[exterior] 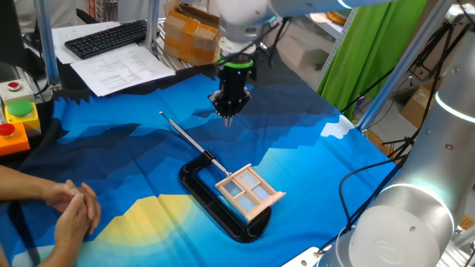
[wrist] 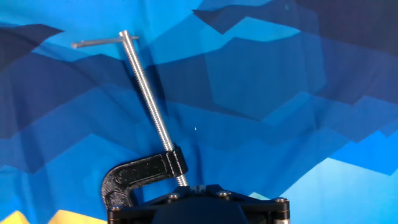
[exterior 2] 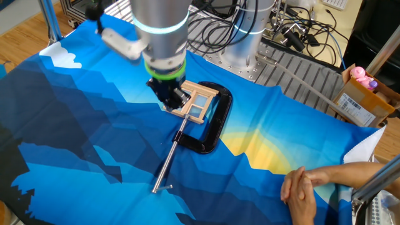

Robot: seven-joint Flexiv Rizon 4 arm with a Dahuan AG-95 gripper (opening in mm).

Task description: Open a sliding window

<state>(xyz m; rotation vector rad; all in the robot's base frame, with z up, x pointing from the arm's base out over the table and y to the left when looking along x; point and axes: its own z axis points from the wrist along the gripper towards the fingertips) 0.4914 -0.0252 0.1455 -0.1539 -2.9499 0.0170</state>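
Note:
The sliding window (exterior: 251, 191), a small light wood frame with four pale bluish panes, sits clamped in a black C-shaped clamp (exterior: 223, 215) on the blue cloth. It also shows in the other fixed view (exterior 2: 201, 103). My gripper (exterior: 228, 117) hangs above the cloth, apart from the window, over the clamp's metal rod (exterior: 185, 139). Its fingers come together to a point and hold nothing. In the other fixed view the gripper (exterior 2: 170, 100) overlaps the window's left edge. The hand view shows the rod (wrist: 149, 106) and clamp (wrist: 140, 177); the window is out of view there.
A person's clasped hands (exterior: 74, 211) rest on the cloth at the near left. A button box (exterior: 15, 119), a keyboard (exterior: 107, 37) and a cardboard box (exterior: 189, 33) stand beyond the cloth. Cables and a box (exterior 2: 359, 100) lie on the other side.

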